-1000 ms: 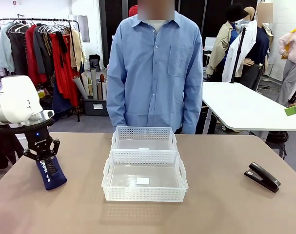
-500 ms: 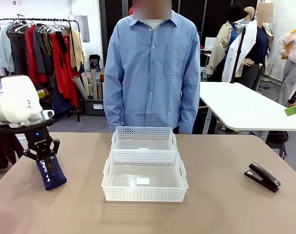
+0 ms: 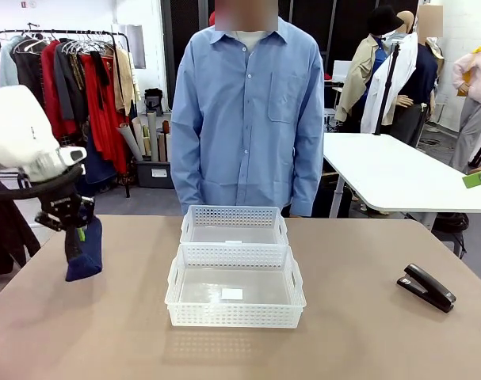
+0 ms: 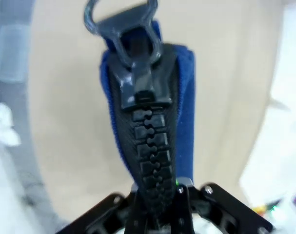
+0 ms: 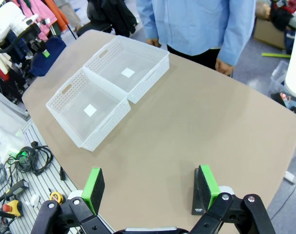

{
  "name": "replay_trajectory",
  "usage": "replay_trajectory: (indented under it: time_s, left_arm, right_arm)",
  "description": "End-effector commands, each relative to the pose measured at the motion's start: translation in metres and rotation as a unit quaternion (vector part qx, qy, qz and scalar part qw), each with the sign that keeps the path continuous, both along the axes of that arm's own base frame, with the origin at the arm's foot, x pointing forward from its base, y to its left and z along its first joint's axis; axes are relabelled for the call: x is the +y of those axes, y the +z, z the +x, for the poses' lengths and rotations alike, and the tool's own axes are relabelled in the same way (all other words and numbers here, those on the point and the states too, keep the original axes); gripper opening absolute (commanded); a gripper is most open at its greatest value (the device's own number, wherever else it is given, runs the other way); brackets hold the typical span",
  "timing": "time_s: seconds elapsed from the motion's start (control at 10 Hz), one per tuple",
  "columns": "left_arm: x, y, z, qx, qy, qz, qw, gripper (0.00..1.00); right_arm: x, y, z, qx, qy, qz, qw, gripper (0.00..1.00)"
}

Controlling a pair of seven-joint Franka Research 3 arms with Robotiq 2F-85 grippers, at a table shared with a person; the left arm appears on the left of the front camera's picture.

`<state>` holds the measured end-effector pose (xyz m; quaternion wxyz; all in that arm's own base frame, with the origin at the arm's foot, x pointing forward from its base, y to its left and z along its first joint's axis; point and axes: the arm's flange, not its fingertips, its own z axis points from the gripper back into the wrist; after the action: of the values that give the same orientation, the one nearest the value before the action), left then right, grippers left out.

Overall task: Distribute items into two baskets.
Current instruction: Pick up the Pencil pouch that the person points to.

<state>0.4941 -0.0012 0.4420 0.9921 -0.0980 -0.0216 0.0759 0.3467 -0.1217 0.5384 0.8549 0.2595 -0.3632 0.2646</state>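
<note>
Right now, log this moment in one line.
left claw: shut on pouch, pouch hanging below | right claw: open, empty | near basket, far basket: both empty | stapler: on table, right of baskets

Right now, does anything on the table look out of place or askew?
Nothing stands out. The navy zip pouch hangs from the left gripper, the black stapler lies on the table, and both white baskets sit empty and square.

A: Any lettering readable on the pouch (image 3: 84, 252)?
B: Too small, at frame left. Its zip pull (image 4: 133, 39) shows clearly in the wrist view; the left edge crops the left arm (image 3: 18, 134).
</note>
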Motion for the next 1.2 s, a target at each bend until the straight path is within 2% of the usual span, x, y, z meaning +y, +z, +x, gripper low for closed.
replay_trajectory:
  time_s: [0.0,0.2,0.5,0.6,0.8,1.1]
  left_arm:
    - [0.007,0.04,-0.014,0.01,-0.143,0.03,0.989,0.0]
    - [0.004,0.079,-0.028,-0.002,-0.225,0.076,0.971,0.0]
    - [-0.004,0.141,-0.059,-0.013,-0.361,0.111,0.926,0.0]
    - [-0.005,0.159,-0.07,-0.029,-0.388,0.109,0.915,0.0]
    - [-0.01,0.18,-0.089,-0.026,-0.435,0.103,0.894,0.0]
    - [-0.012,0.184,-0.092,-0.019,-0.457,0.094,0.884,0.0]
  right_arm:
    - [-0.001,0.001,0.002,-0.015,0.009,0.01,1.0,1.0]
    - [-0.001,0.001,0.002,-0.015,0.009,0.01,1.0,1.0]
    - [-0.001,0.001,0.002,-0.015,0.009,0.01,1.0,1.0]
    - [-0.001,0.001,0.002,-0.015,0.009,0.01,1.0,1.0]
    - [-0.001,0.001,0.002,-0.015,0.009,0.01,1.0,1.0]
    - [-0.001,0.001,0.002,-0.015,0.009,0.01,1.0,1.0]
